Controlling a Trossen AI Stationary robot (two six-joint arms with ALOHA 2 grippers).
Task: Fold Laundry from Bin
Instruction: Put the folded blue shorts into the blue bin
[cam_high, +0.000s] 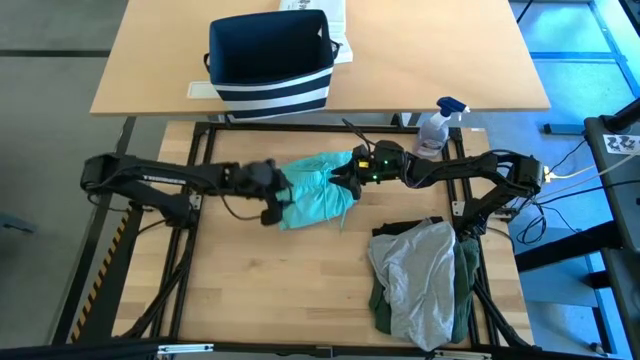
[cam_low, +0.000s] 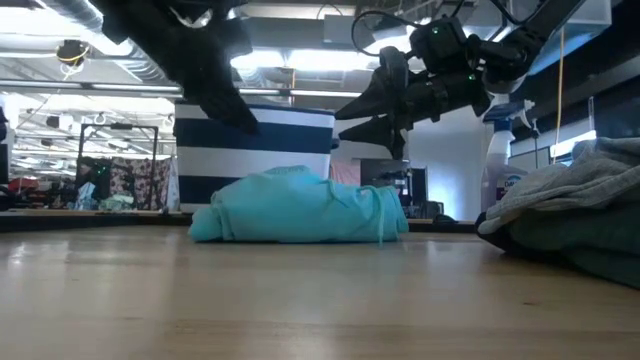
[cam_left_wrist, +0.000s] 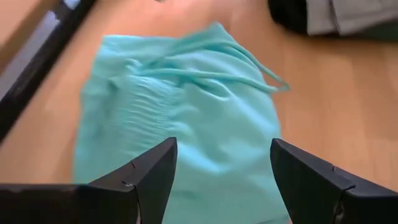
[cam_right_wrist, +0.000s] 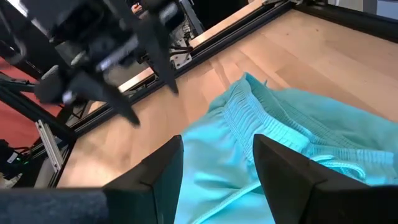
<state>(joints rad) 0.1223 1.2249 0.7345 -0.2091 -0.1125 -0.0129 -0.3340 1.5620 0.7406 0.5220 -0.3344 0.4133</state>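
High view: teal-green garment (cam_high: 318, 190) lengthwise toward bin (cam_high: 270, 62).

Clear spray bottle (cam_high: 437, 127) with blue trigger head, upright at the work table's (cam_high: 270, 280) far edge around two o'clock, just beside the second, lighter table (cam_high: 440, 60) behind. White printed sheet (cam_high: 318, 10) at twelve o'clock on that rear table, partly hidden, plus a flat white sheet (cam_high: 200, 89) near eleven o'clock. Clothing racks (cam_low: 120, 170) far off in the room at nine o'clock in the low view.
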